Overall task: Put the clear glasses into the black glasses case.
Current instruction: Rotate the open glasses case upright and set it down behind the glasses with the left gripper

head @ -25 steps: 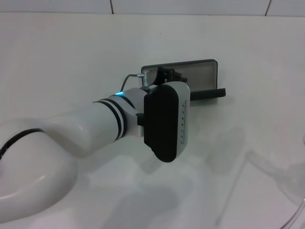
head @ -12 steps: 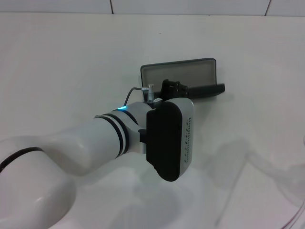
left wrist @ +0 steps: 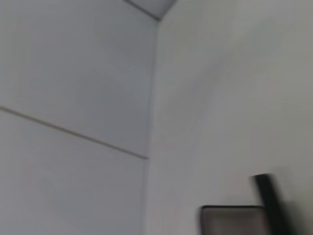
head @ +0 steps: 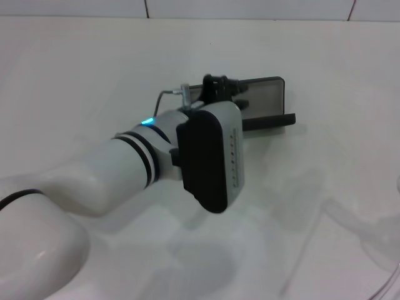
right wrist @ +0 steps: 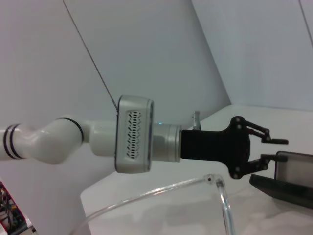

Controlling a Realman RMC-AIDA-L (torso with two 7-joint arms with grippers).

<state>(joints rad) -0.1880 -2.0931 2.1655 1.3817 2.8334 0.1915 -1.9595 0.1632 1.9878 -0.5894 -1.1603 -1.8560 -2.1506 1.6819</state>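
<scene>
The black glasses case (head: 265, 94) lies open at the table's middle, its grey-lined lid standing up and its base (head: 272, 120) flat in front. It also shows in the right wrist view (right wrist: 293, 166) and, blurred, in the left wrist view (left wrist: 230, 220). My left gripper (head: 242, 94) hovers at the left end of the lid, open, with nothing between its fingers; its spread fingers are plain in the right wrist view (right wrist: 274, 150). The clear glasses (right wrist: 222, 196) hang close before the right wrist camera, and a clear curve of them (head: 389, 279) shows at the head view's lower right edge. My right gripper is out of view.
The white table (head: 94, 75) runs back to a white tiled wall (head: 250, 7). My left forearm and its wrist housing (head: 209, 159) stretch from the lower left across the middle. Faint shadows of the glasses fall on the table at the lower right.
The left wrist, which had dropped nearer half a second ago, has moved back up and to the left. Its gripper now sits higher, against the lid's left end. The case base shifted slightly.
</scene>
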